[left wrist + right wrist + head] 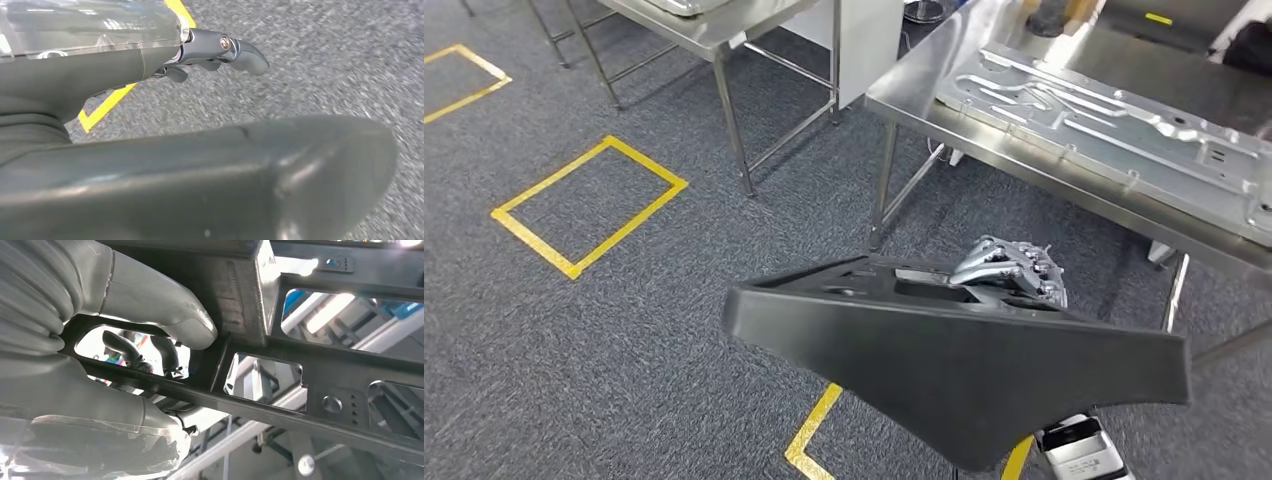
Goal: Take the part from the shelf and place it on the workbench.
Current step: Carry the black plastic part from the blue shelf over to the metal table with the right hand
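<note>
Right hand (1012,270) at centre frame, fingers curled over black part (954,360), left hand (220,50) open over the floor, grip unclear

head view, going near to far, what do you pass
black part → right hand gripping its far edge → workbench carrying a metal plate
</note>
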